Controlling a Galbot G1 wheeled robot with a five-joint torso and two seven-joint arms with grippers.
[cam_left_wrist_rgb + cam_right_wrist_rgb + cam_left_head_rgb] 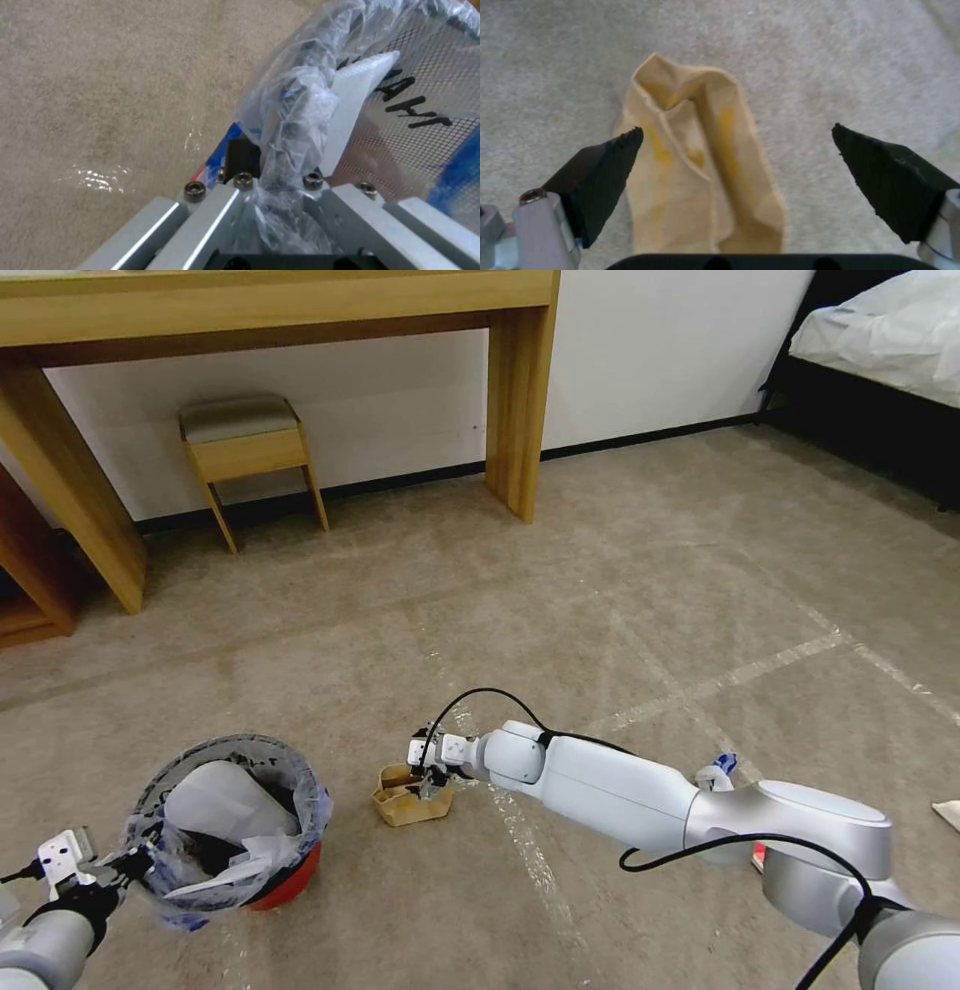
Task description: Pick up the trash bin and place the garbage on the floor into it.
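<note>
the left gripper point(125, 867) is clamped on the rim of the trash bin point(290, 880), with the bunched edge of the clear bag point(295, 123) pinched between its jaws. gripping at the rim carries the bin by one side and leaves its mouth facing up and open toward the middle of the floor point(600, 570). the bin sits at the robot's left front; whether its base rests on the carpet or hangs just above it cannot be told. white paper and dark scraps already lie inside the liner.

the right gripper point(432, 780) is stretched forward and low, directly over the brown paper bag point(410, 797), which lies crumpled on the carpet just right of the bin. in the right wrist view its black fingertips point(605, 172) stand wide apart on either side of the bag point(700, 165); the near pad is at the bag's edge, the far pad well clear, and nothing is held. this straddle suits a pinch across the narrow width of the bag.

judgement: the step in hand is the pickup of the paper bag. a small blue and white item point(720, 767) lies on the carpet beside the right arm, and a shiny tape line point(740, 675) crosses the floor beyond it.
</note>
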